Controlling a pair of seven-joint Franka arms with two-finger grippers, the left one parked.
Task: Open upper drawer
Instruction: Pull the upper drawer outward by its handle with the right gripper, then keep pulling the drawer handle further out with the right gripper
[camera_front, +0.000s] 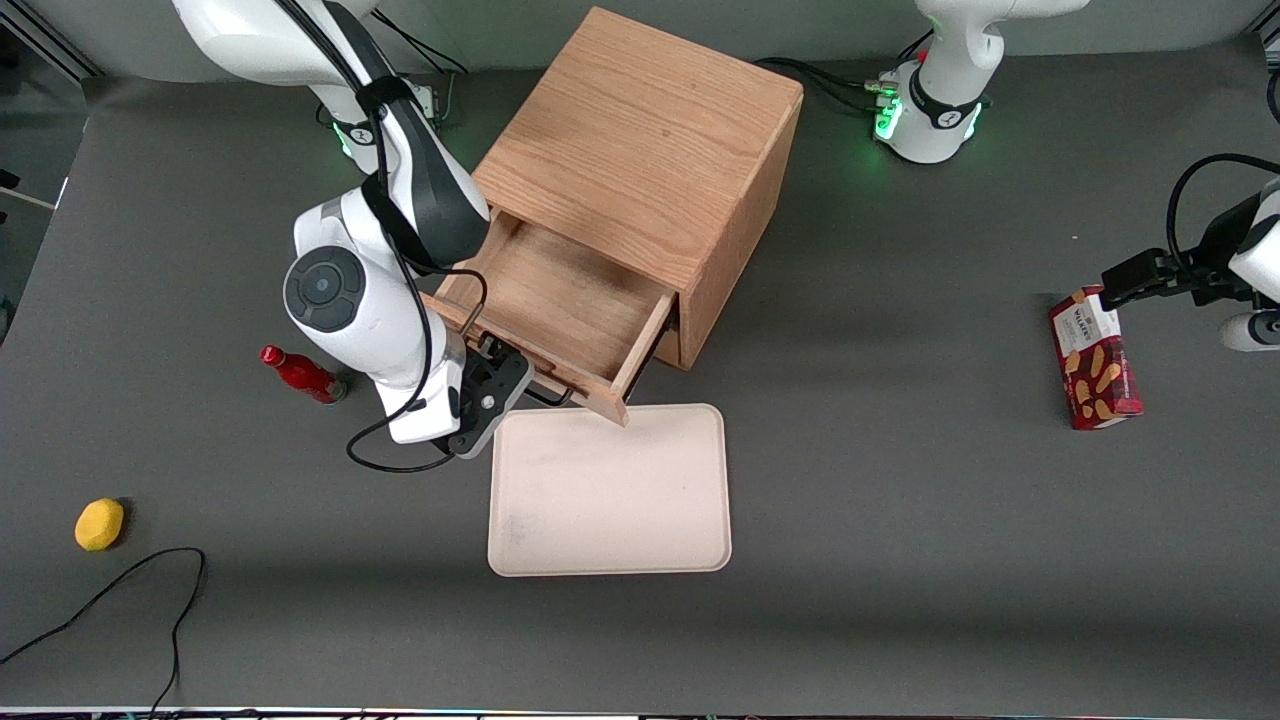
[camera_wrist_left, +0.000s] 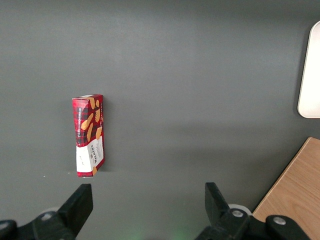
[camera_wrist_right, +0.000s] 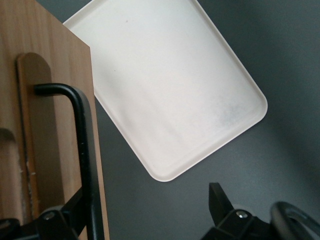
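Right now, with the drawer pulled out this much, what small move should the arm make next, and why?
Probably back the gripper straight off the black handle and lift clear. The upper drawer already stands well out of the cabinet, its bare inside showing, and its front corner overhangs the cream tray, so further pulling seems unneeded. The gripper's fingers look spread, one at each side of the bar.
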